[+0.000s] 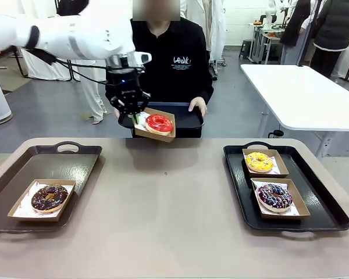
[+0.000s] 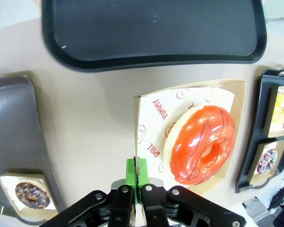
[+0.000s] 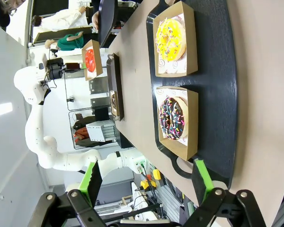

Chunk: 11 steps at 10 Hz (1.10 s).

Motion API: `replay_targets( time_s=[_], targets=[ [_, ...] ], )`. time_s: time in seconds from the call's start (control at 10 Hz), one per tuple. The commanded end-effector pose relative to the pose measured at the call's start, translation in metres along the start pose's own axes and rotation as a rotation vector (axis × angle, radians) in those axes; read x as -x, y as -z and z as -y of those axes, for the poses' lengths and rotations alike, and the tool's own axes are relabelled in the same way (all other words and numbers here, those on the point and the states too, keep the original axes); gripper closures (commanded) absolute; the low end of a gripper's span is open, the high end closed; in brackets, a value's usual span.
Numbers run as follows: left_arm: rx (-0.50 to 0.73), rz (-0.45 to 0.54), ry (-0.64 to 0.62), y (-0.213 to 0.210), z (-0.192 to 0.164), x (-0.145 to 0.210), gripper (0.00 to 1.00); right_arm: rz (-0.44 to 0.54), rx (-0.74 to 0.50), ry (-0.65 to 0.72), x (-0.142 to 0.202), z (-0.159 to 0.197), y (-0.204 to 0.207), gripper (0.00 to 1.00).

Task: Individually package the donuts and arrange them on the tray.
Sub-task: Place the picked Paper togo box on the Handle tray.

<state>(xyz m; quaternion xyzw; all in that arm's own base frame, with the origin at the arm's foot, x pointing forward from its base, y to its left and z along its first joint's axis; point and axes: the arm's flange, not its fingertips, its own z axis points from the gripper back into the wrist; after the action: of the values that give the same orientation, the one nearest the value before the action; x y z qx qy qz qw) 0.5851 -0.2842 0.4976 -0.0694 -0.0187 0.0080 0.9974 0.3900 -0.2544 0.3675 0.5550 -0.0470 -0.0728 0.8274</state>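
One tool (image 2: 137,176) (left) pinching box (image 2: 236,90)

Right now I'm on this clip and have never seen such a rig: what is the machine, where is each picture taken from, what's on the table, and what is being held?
Two white robot arms share a table with a person. The front view looks across the table at that person, who holds a black tray at the far edge. The other two pictures come from cameras on each arm's wrist, looking along its fingers.

The left end effector is shut on the edge of a cardboard box carrying the red-glazed donut, lifted above the table. The right end effector is open and holds nothing.

The left tray holds a boxed chocolate donut. The right tray holds a boxed yellow donut and a dark sprinkled donut.
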Motion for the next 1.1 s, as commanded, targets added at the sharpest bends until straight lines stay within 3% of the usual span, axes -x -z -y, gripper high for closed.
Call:
replay_targets(
  time_s=[0.0,0.2,0.6,1.0],
  targets=[
    [0.057,0.000,-0.014,-0.032,-0.071,0.040,0.99,-0.009,-0.004,-0.002,-0.002,-0.001,-0.001,0.00],
    [0.036,-0.012,-0.025,-0.047,-0.133,0.052,0.99,-0.009,-0.004,-0.002,-0.002,-0.001,-0.001,0.00],
    [-0.125,-0.045,0.002,-0.041,-0.235,0.057,0.99,-0.009,-0.004,-0.002,-0.002,-0.001,-0.001,0.00],
    [-0.196,-0.071,0.049,-0.008,-0.271,0.028,0.99,-0.009,-0.004,-0.002,-0.002,-0.001,-0.001,0.00]
  ],
)
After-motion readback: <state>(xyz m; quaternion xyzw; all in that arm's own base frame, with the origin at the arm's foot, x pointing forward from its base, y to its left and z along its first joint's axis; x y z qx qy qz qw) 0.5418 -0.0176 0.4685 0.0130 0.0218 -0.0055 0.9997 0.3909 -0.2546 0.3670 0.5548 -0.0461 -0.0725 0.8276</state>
